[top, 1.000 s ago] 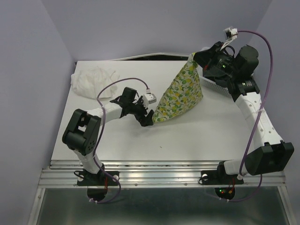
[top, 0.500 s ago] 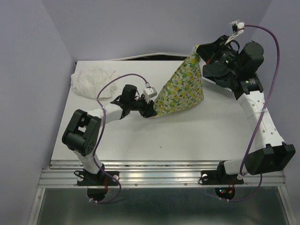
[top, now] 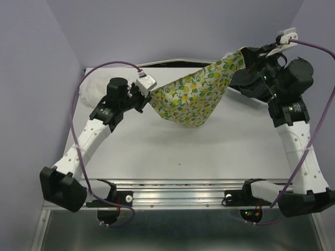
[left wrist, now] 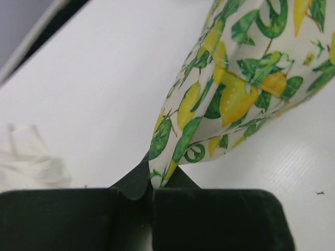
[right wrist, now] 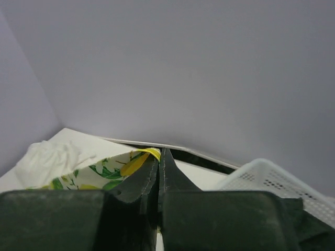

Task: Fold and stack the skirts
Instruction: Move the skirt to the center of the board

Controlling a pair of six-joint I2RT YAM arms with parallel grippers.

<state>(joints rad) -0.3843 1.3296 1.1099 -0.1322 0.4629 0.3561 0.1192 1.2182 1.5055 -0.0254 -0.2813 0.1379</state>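
The lemon-print skirt (top: 189, 95) hangs stretched above the table between my two grippers, sagging to a point in the middle. My left gripper (top: 147, 94) is shut on its left corner (left wrist: 172, 157). High at the back right, my right gripper (top: 242, 56) is shut on the other corner (right wrist: 137, 159). The plain white skirt (top: 89, 93) lies crumpled at the table's back left, partly behind my left arm, and shows also in the right wrist view (right wrist: 49, 157). The black skirt is in the basket at the back right.
A white mesh basket (top: 245, 97) stands at the back right under my right arm, its rim (right wrist: 272, 180) close to that gripper. The white table (top: 172, 149) ends at a dark gap along the back wall (top: 167, 63).
My left gripper closed on the lemon skirt's lower corner and drew it up and to the left. My right gripper rose to the right, so the skirt now spreads out between them.
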